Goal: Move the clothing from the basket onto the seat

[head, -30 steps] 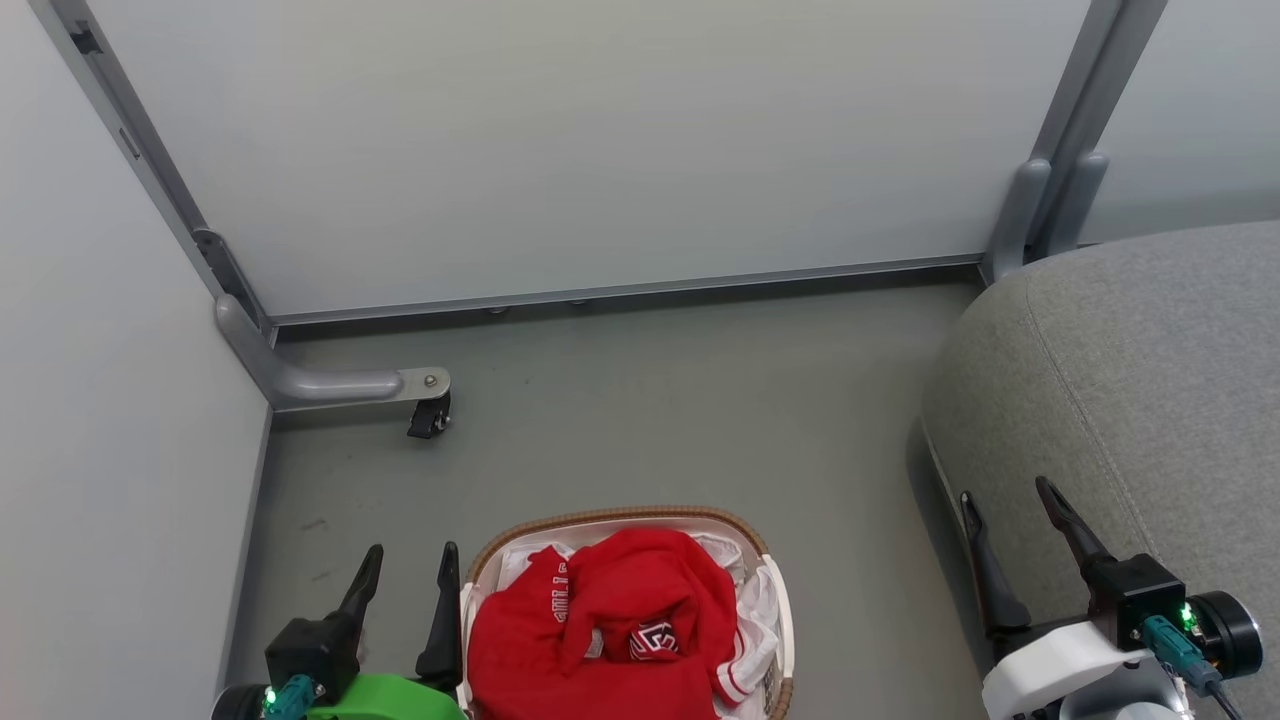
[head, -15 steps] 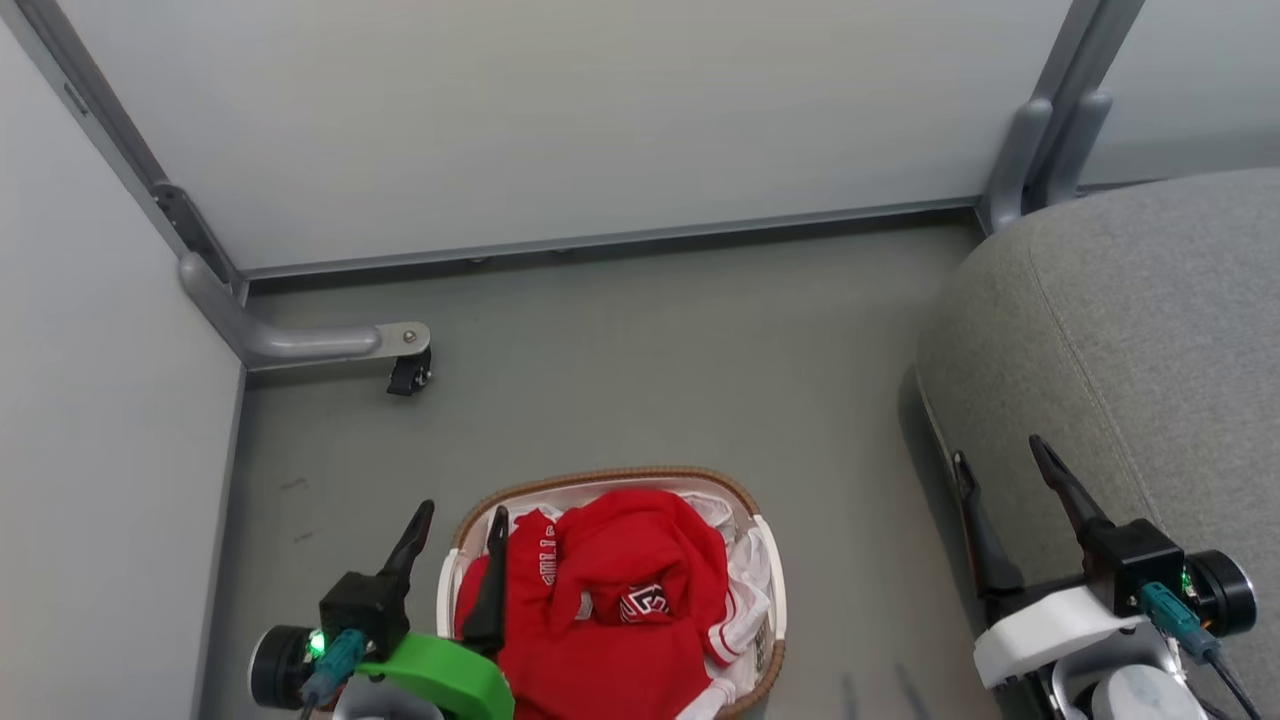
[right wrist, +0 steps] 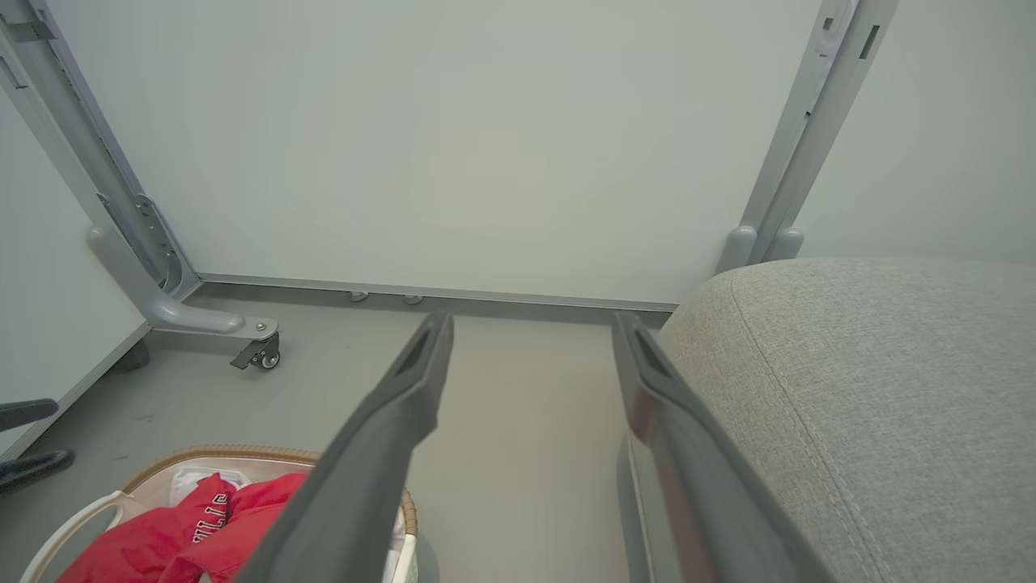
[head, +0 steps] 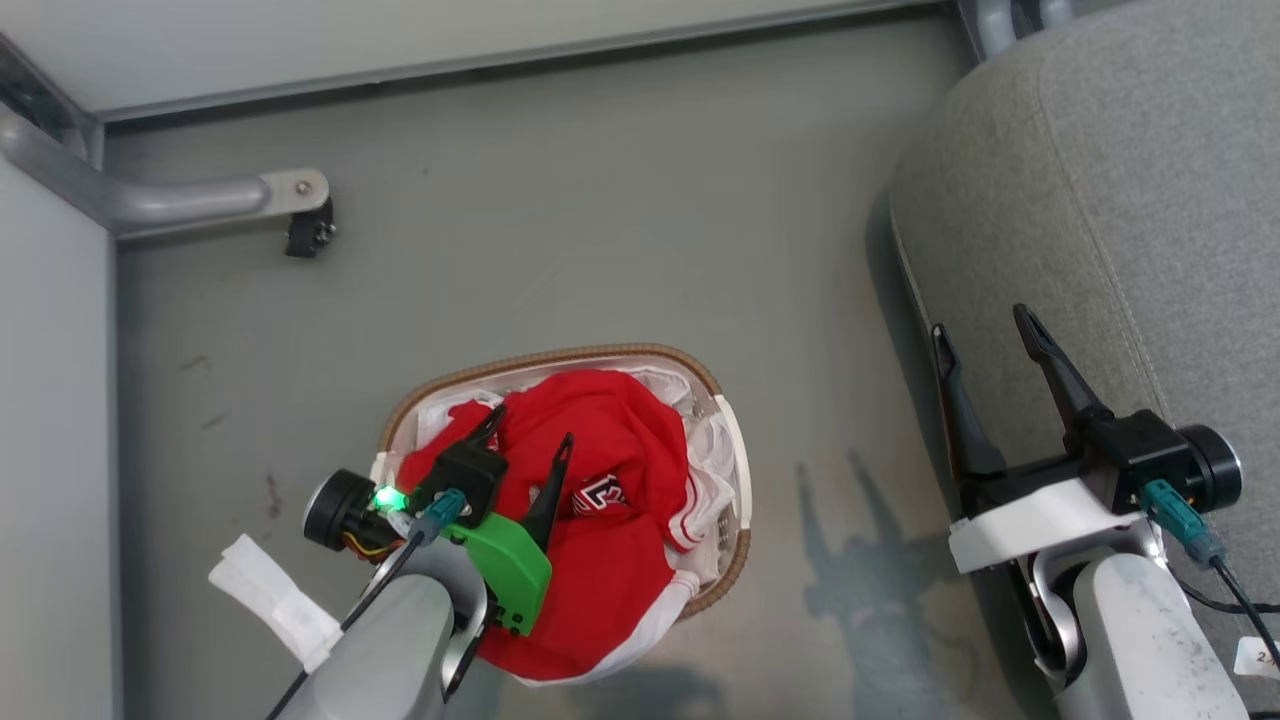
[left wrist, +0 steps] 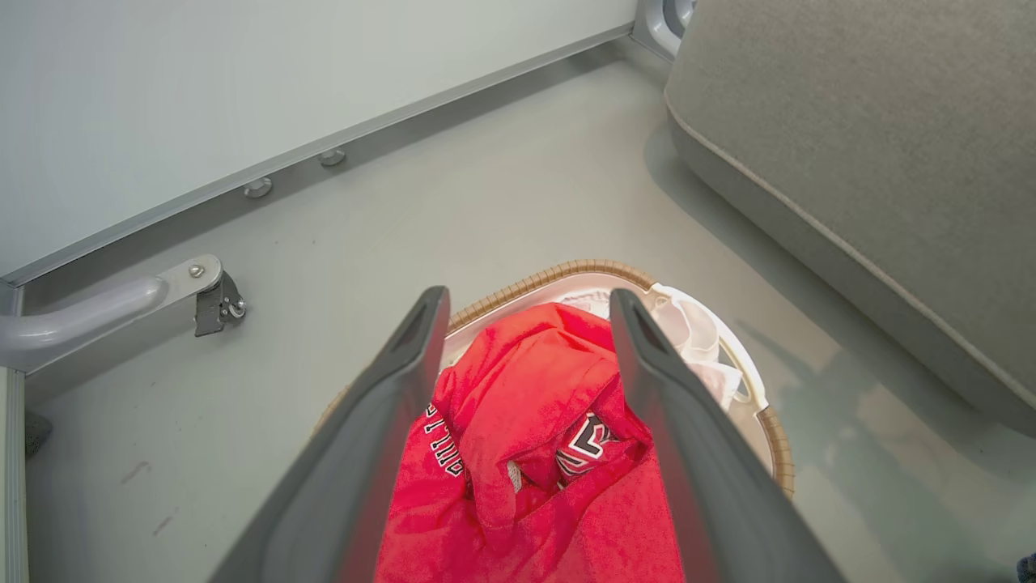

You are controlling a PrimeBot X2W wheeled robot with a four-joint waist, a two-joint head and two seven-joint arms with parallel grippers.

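Now the left gripper point(head: 530, 430), jaws spread, hovers over the bright red soft clothing point(head: 620, 430) in the white perforated plastic basket point(head: 560, 355). It should sink onto the thick middle fold and pinch deep.

The basket point(head: 560, 353) on the floor point(head: 600, 220), seat point(head: 1150, 180) to its right.
The clothing point(head: 625, 420) lies inside, apart from the seat.

1. The left gripper point(head: 531, 425) has two long, dark, tapering fingers point(head: 548, 490) on a bright green bracket point(head: 505, 565).
2. At eight o'clock of its black block point(head: 462, 470) glows a green light point(head: 383, 495), beside a black cylinder point(head: 327, 508).
3. The right gripper point(head: 979, 320) has a white bracket point(head: 1020, 520); a teal plug point(head: 1175, 505) with a black cable point(head: 1235, 600) shows at five o'clock of it.
4. Both forearms point(head: 385, 640) are pale grey.
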